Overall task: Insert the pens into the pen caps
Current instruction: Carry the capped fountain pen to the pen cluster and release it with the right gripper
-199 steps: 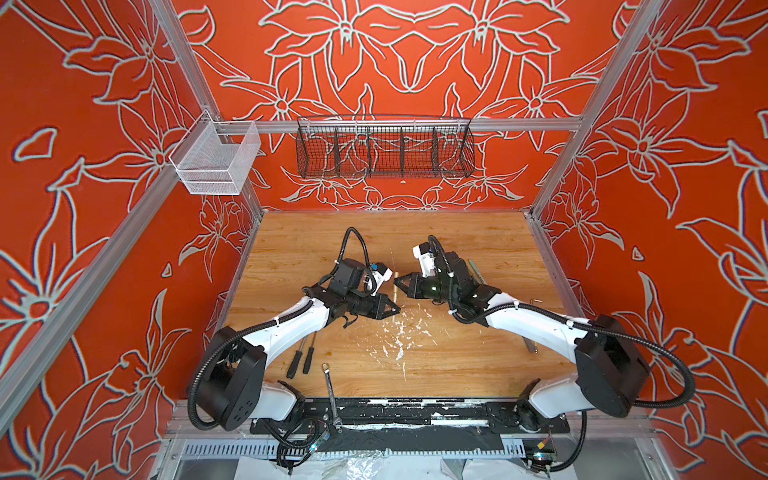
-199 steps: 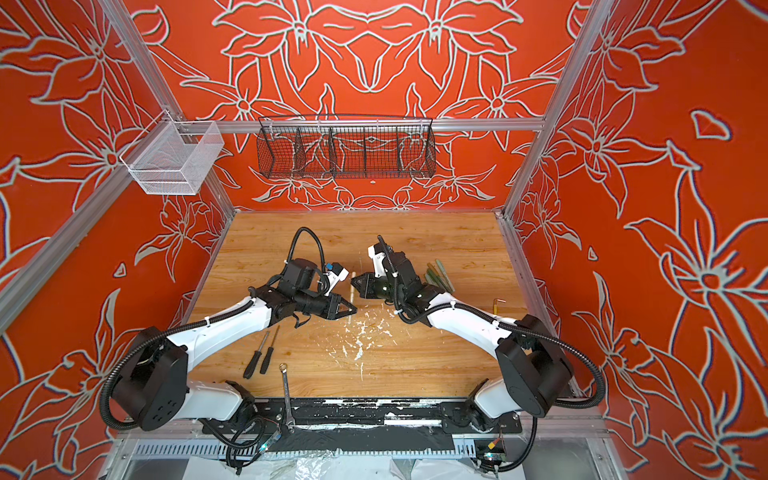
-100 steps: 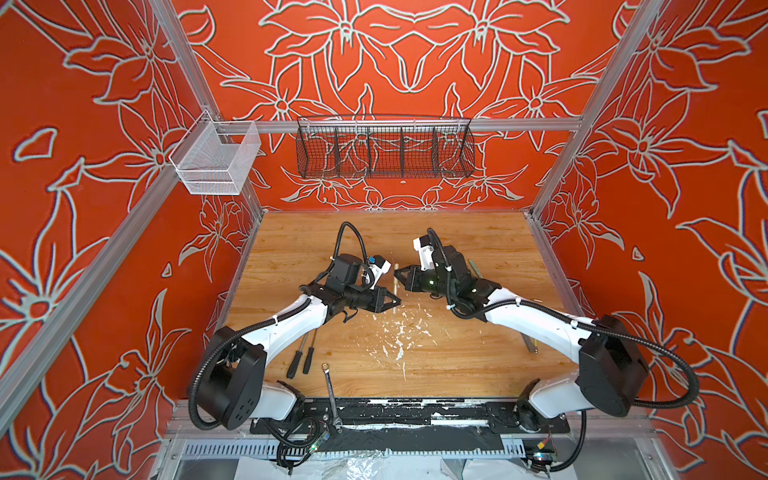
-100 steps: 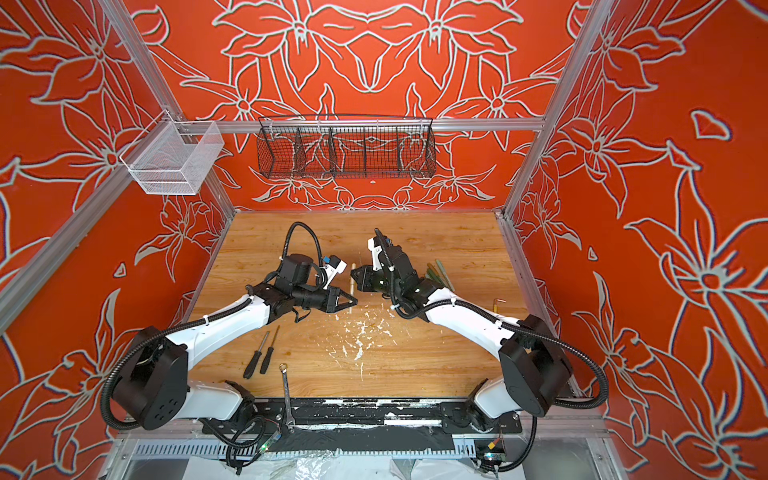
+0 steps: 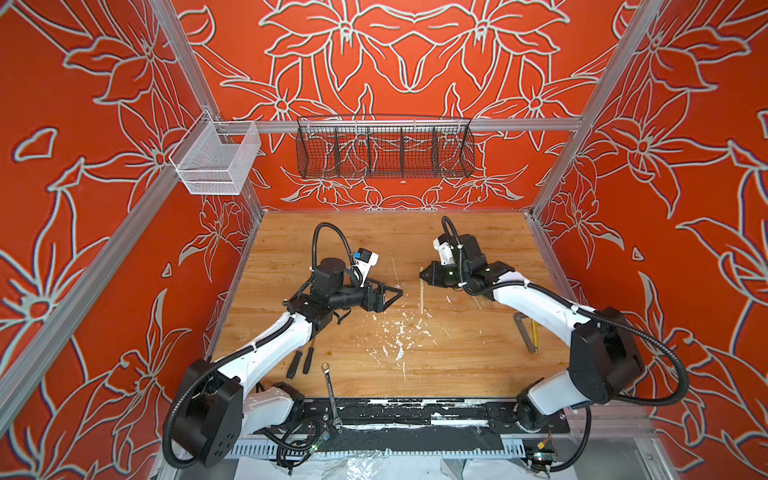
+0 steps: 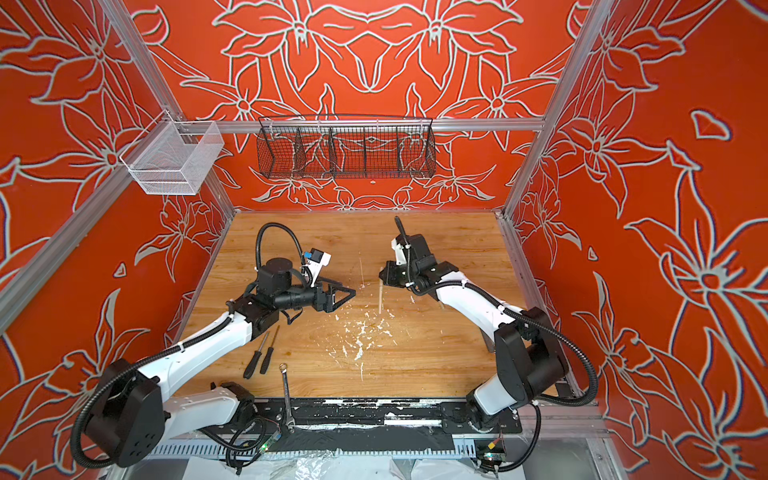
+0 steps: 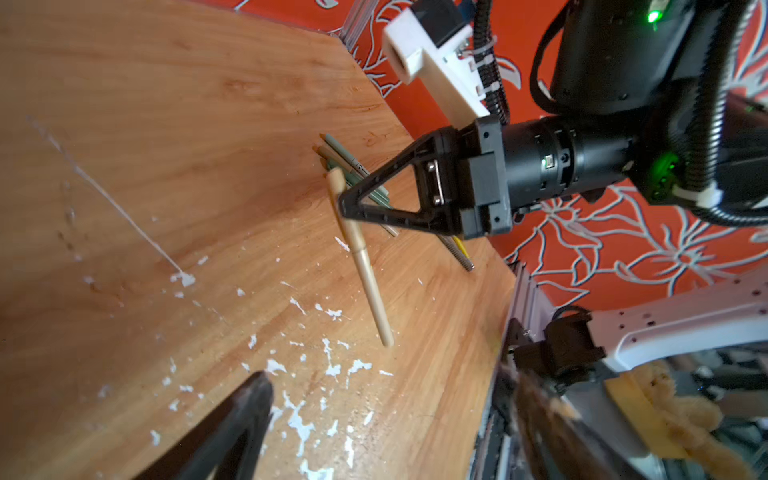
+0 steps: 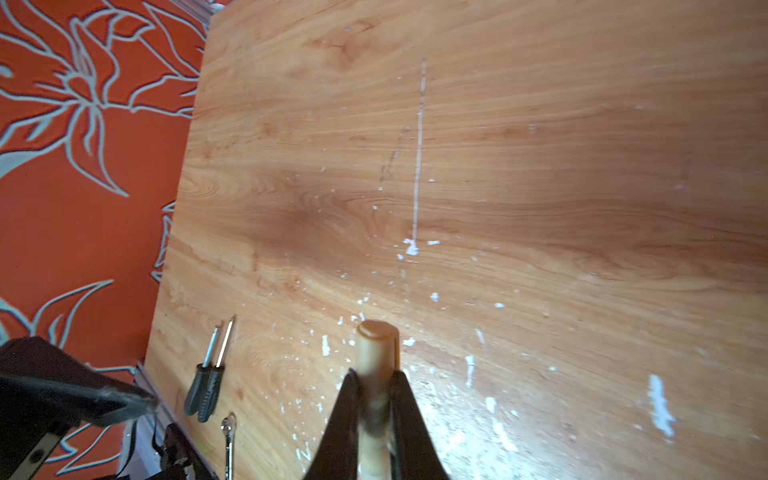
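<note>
My right hand [image 7: 343, 203] is pressed together on a beige pen [image 7: 368, 286], pinching it just below its rounded top end. The pen hangs tilted in the air over the middle of the worktop [image 5: 457, 365], clear of the wood. Its matte pen cap [image 7: 355, 237] is the thicker sleeve over the upper part, and a small step leads down to the slimmer, smooth barrel. In the right wrist view the black fingers [image 8: 409, 411] squeeze the pen [image 8: 374, 353] from both sides.

My left hand [image 5: 392, 296] is spread wide and holds nothing. In the left wrist view I see one dark, ribbed triangular finger [image 7: 249, 415], with the other blurred at the far side of the frame.

The other pens [image 7: 353, 166] lie bunched on the worktop behind the right hand, slim green and tan sticks side by side. One carries small dark print that I cannot read.

The worktop is light wood-grain laminate spattered with white paint flecks [image 5: 399, 332]. Two black-handled screwdrivers [image 5: 301, 361] and a long silver wrench [image 5: 331, 390] lie near its front edge, by the left arm.
</note>
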`<act>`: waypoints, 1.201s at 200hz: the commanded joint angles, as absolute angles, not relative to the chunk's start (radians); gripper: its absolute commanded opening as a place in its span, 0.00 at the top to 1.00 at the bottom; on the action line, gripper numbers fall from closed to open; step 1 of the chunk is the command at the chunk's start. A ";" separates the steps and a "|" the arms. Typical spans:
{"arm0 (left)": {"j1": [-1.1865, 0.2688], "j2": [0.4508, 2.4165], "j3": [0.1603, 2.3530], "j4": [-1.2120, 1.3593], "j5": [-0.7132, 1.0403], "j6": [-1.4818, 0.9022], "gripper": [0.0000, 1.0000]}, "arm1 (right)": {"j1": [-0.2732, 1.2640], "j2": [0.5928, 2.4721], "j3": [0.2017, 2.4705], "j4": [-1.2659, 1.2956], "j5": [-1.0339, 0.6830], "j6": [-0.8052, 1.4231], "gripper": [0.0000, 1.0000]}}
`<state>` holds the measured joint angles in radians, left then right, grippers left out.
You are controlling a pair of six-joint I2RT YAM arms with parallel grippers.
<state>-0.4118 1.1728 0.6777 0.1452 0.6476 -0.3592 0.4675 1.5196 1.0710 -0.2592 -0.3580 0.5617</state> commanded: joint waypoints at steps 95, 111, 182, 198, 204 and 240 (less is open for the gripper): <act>-0.412 1.091 0.720 -0.013 0.605 -0.378 0.03 | 0.377 1.851 1.436 -0.802 -0.003 0.008 1.00; -0.413 1.085 0.741 -0.048 0.590 -0.367 0.03 | 0.377 1.897 1.462 -0.819 0.053 -0.004 1.00; -0.410 1.063 0.820 -0.192 0.259 -0.314 0.03 | 0.375 2.034 1.504 -0.843 0.203 -0.052 0.90; -0.405 1.062 0.842 -0.220 0.192 -0.282 0.03 | 0.376 2.049 1.511 -0.847 0.240 -0.053 0.85; -0.404 1.064 0.850 -0.230 0.160 -0.275 0.03 | 0.376 2.049 1.517 -0.853 0.248 -0.051 0.81; -0.385 1.073 0.828 -0.204 -0.087 -0.248 0.03 | 0.376 1.999 1.501 -0.838 0.231 -0.044 0.56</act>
